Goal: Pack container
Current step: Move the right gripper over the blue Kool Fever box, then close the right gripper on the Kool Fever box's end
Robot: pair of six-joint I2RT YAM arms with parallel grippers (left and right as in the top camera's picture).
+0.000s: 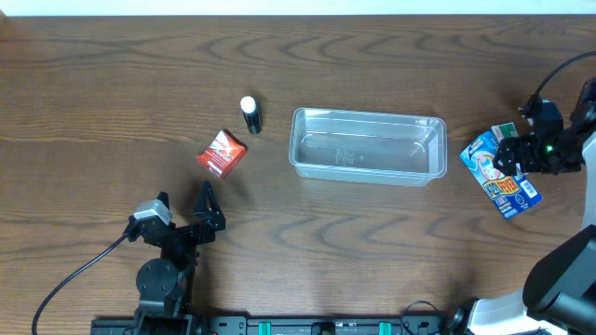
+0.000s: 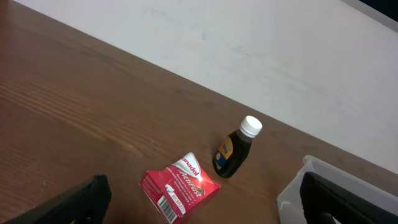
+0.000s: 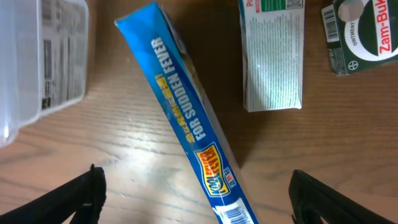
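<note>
1. Overhead. The clear, shallow rectangular plastic container [image 1: 368, 115] sits centre-right on the brown wood-grain table [image 1: 93, 93]. Nothing is in it, so I judge packing not yet begun.
2. Overhead. A small red cardboard box [image 1: 222, 154] and a dark little bottle with a white cap [image 1: 250, 114] lie left of the container, apart from it and from each other. The left gripper [image 1: 184, 200] is near the front edge, short of the red box, with jaws spread wide and empty. This reads as a waiting pose aimed at those two items.
3. Overhead. The right gripper [image 1: 518, 154] hangs over a flat blue cardboard box [image 1: 503, 181] just beyond the container's right end. It is probably the first item to go in, being nearest.
4. Left wrist. The red box is centre foreground, with the bottle behind it; whether the bottle stands or lies, I cannot tell. A container corner shows at the right. The dark fingers [image 2: 68, 205] sit in the two lower corners and clasp nothing.
5. Right wrist. The blue box runs diagonally between this arm's fingers [image 3: 68, 199], narrow printed side toward the camera. Both fingers stand clear of it: spread, no grip. Because the box is skewed to the jaws, the wrist may need turning before closing.
6. Right wrist. A white box with green print [image 3: 272, 56] and a dark green ointment box [image 3: 364, 34] lie beyond, apart. The container's end shows at the left.
</note>
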